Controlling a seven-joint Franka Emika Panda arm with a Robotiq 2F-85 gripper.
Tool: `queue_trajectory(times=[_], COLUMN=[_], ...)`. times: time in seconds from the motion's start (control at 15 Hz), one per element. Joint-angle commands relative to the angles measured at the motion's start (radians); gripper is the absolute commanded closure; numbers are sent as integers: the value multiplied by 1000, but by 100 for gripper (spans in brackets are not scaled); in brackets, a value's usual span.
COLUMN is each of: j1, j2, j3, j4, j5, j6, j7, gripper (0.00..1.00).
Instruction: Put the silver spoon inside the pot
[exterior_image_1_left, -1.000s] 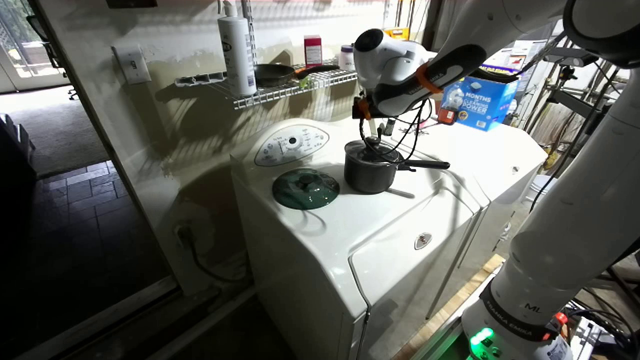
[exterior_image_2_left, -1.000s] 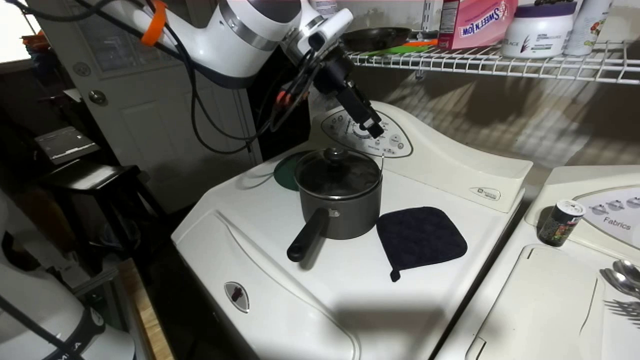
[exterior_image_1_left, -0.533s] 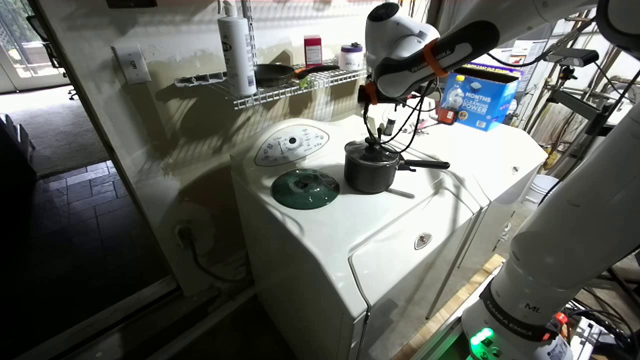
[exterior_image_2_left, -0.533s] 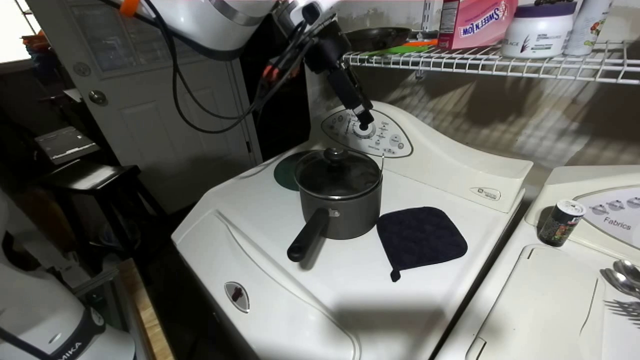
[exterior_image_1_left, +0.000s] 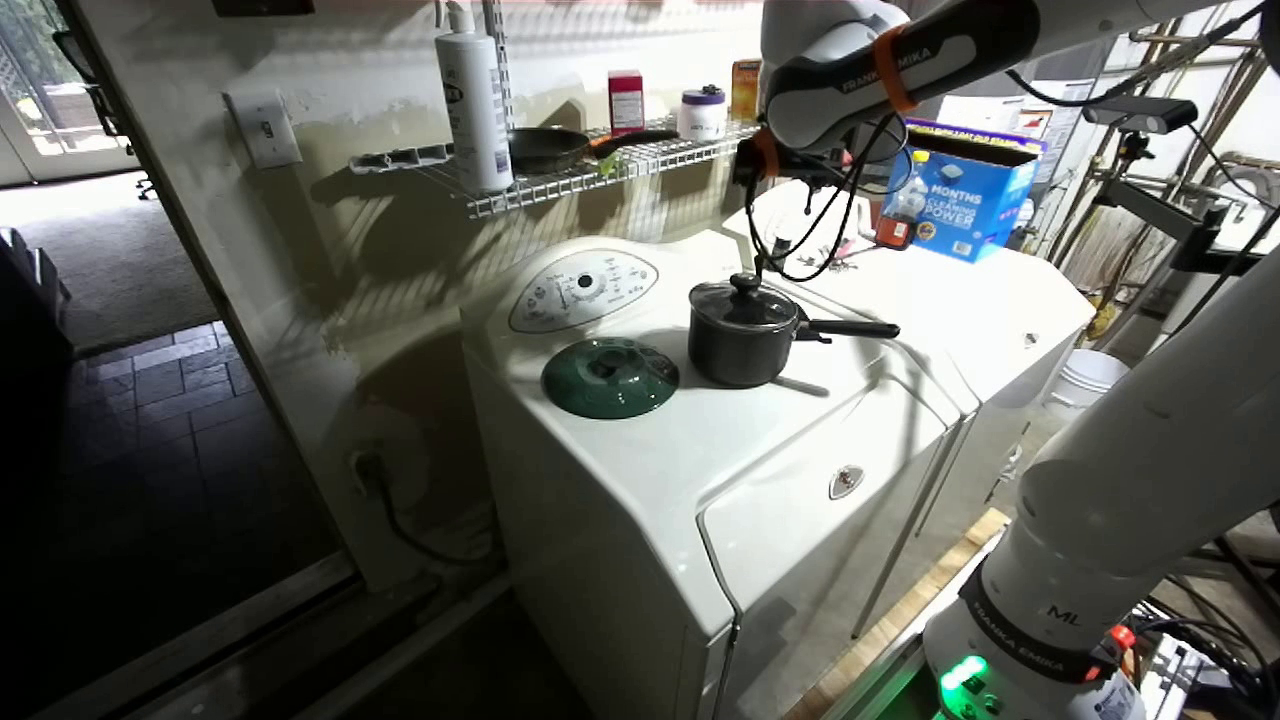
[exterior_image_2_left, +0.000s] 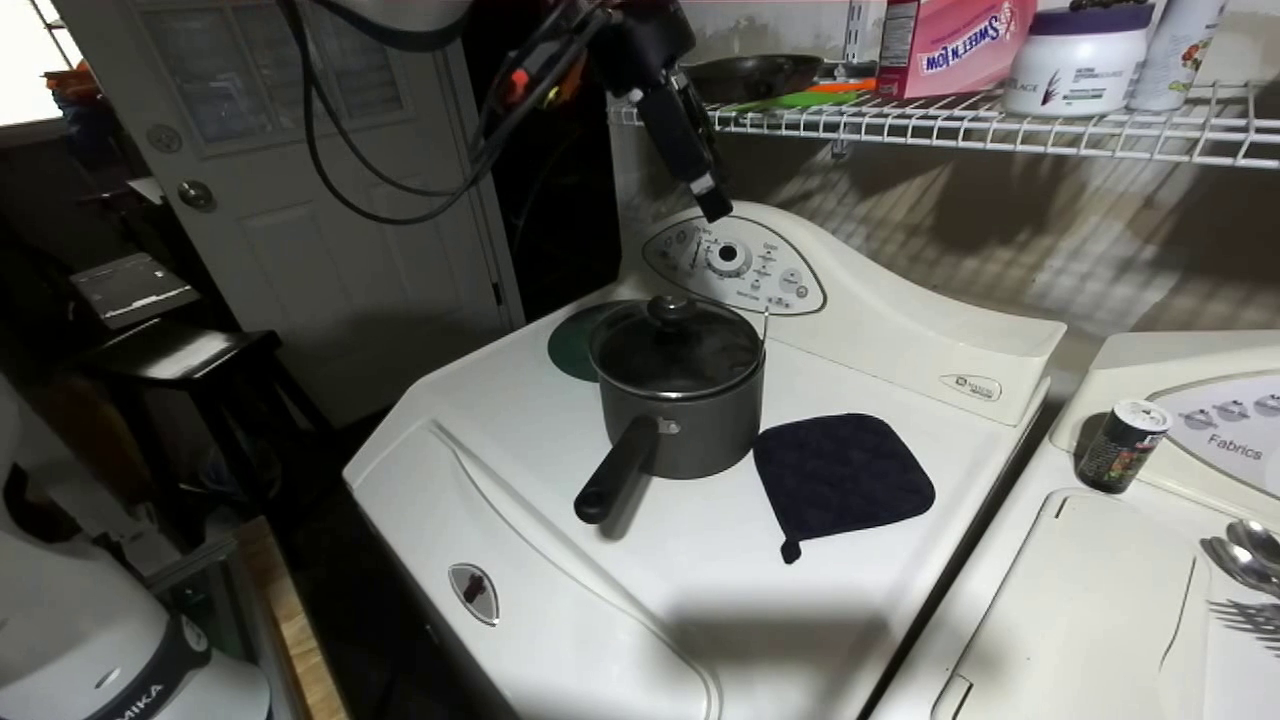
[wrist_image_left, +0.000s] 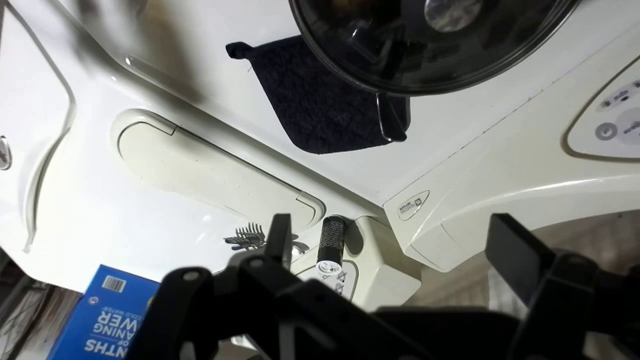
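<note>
The inside of the small dark grey cylindrical metal saucepan (exterior_image_2_left: 685, 435) is mostly hidden by a round dark glass lid (exterior_image_2_left: 680, 355), and in the wrist view this lid is cut off by the upper edge. From under it a thin shiny utensil handle (wrist_image_left: 391, 117) is seen to stick out; its inner end is shown only dimly through the glass, so it cannot be told whether it is a spoon. The saucepan is placed on a white household appliance (exterior_image_2_left: 530, 430), just beside a dark blue square cloth pot holder (exterior_image_2_left: 845, 475). At the border of an exterior view, two silver spoons (exterior_image_2_left: 1238, 563) are cut off. The jaws of the black two-finger gripper (wrist_image_left: 392, 240) are spread wide. Compared with one second ago, the gripper is lifted higher and farther from the saucepan, and the round panel dial (exterior_image_2_left: 728, 254), partly covered before, is now uncovered, while the saucepan is left unmoved
</note>
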Motion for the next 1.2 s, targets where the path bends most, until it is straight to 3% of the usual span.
queue_trajectory(times=[0.0,0.6,0.67,1.13], j1=[-21,-51,-62,-66], j2=[-46,-95,-82,-87], j3=[7,-1,17,15], j4=[16,58,41,50], j5=[81,216,173,189], j6=[-47,-124,-85,-97], j7=[-70,-171,-131,-146], gripper=[0,0,0,0])
